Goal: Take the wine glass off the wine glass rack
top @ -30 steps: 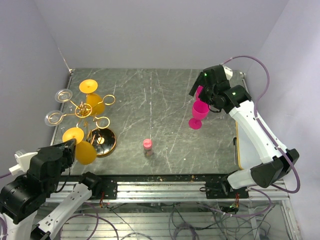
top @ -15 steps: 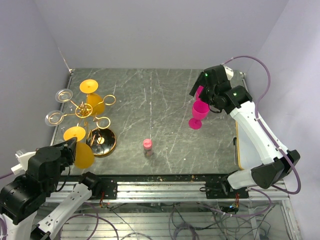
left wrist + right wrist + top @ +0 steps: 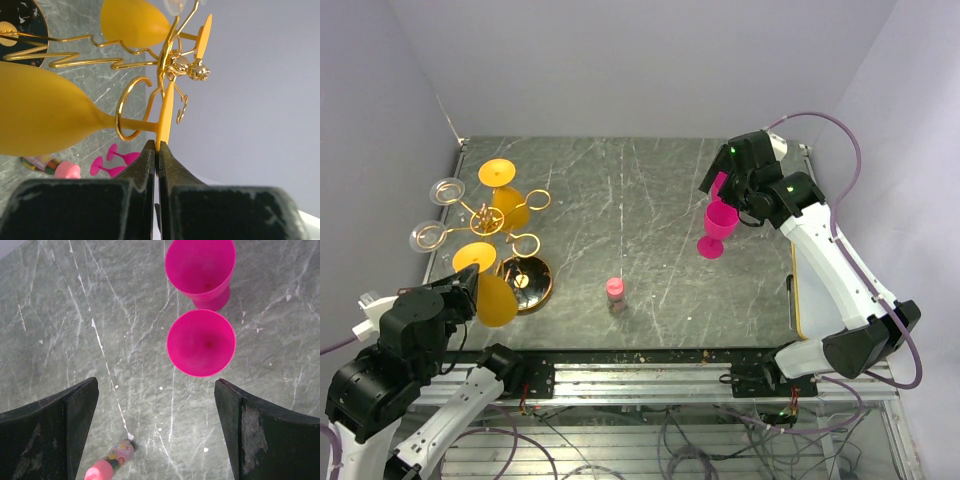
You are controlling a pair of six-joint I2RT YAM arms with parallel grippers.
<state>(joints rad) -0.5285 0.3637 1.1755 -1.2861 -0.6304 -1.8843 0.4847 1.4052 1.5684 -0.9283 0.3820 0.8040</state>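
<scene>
Seen from above, the left jaws are visible beyond their own wrist. The wrist view cuts off the bowl of the yellow wine glass (image 3: 45,117) at the left edge. The left jaws are closed on the rim of its flat foot (image 3: 165,115), and its stem runs through a ring of the gold rack (image 3: 172,60) just ahead. The right jaws stand wide open above two pink glasses (image 3: 201,342).

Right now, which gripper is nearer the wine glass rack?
Left. The left gripper is at the rack, shut on the foot of a yellow wine glass hanging there; the right gripper is open above two pink glasses, far off.
</scene>
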